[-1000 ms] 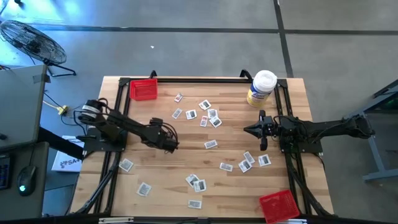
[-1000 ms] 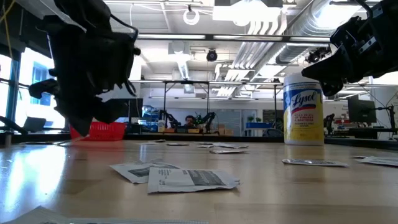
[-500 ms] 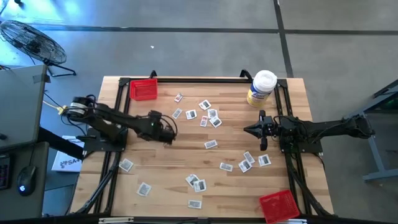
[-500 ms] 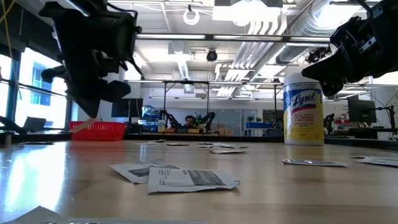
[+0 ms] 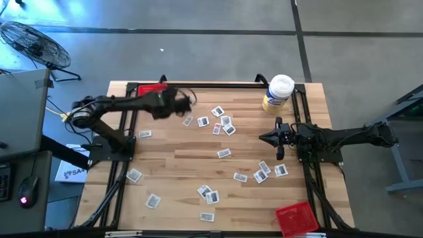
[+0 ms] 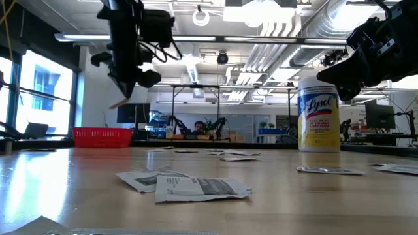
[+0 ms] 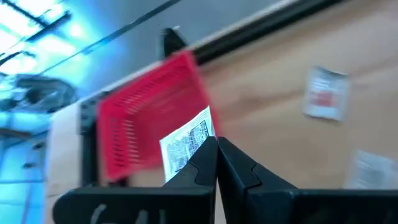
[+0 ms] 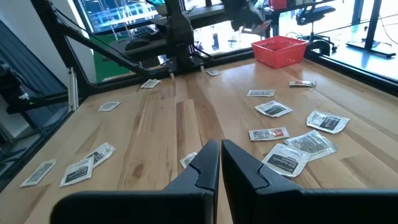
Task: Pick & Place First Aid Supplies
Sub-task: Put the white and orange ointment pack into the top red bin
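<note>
**Base:** What's on your screens, biggest first?

**Me:** The desk [image 5: 198,172], pale wood slats, fills the middle of the high view. On it, upper right, a white-lidded tub [image 5: 277,94] with a yellow label. A red tray [image 5: 153,94] sits at the upper left corner, a second red tray [image 5: 295,218] at the lower right edge.

**Base:** Arms?

**Me:** My left arm reaches across the upper left of the high view; the left gripper [image 5: 187,100] hangs just right of the upper red tray. In the low view it shows high in the upper left, well above the desk. Its jaws are clamped on one packet [image 7: 186,144]; the left wrist view shows the white, dark-printed packet pinched at the fingertips with the red tray behind it. The right gripper [image 5: 264,138] waits at centre right of the high view, jaws closed, nothing between them.

**Base:** The supplies?

**Me:** The loose packets [image 5: 223,153] lie flat, scattered over the desk: a cluster upper centre, another lower right of centre, a few lower left. I can't read the print.
</note>
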### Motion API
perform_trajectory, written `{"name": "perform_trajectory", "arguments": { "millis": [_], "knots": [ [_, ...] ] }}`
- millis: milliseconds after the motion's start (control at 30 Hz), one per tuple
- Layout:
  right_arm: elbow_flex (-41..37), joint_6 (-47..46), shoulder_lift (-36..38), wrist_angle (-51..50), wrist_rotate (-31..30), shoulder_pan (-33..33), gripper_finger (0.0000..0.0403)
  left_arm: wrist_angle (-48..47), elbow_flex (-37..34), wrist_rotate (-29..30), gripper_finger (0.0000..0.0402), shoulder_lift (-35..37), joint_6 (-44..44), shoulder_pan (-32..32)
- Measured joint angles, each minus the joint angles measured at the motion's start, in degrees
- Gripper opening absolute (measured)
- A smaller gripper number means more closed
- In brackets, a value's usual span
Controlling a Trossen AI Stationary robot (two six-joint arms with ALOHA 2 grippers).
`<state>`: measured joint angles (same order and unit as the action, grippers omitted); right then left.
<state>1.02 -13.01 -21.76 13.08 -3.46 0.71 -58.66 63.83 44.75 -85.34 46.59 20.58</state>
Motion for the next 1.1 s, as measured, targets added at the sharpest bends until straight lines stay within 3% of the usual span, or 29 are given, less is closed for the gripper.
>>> {"name": "perform_trajectory", "arguments": {
  "millis": [167,400,533,733,933,1100],
  "knots": [
    [0.0,0.0,0.0,0.0,0.0,0.0,0.0012,2.1,-1.7,-1.7,0.0000,0.0,-1.5,11.3],
    [0.0,0.0,0.0,0.0,0.0,0.0,0.0012,14.5,-7.9,-7.3,0.0000,0.0,-2.7,21.7],
    [0.0,0.0,0.0,0.0,0.0,0.0,0.0012,22.7,-12.8,-11.1,0.0000,0.0,-2.8,23.7],
    [0.0,0.0,0.0,0.0,0.0,0.0,0.0012,25.6,-15.9,-14.8,0.0008,0.0,-2.9,25.3],
    [0.0,0.0,0.0,0.0,0.0,0.0,0.0012,25.4,-16.1,-18.5,0.0066,0.0,-4.5,25.6],
    [0.0,0.0,0.0,0.0,0.0,0.0,0.0012,18.8,-11.1,-24.2,0.0108,1.5,-7.8,25.1]
  ]
}}
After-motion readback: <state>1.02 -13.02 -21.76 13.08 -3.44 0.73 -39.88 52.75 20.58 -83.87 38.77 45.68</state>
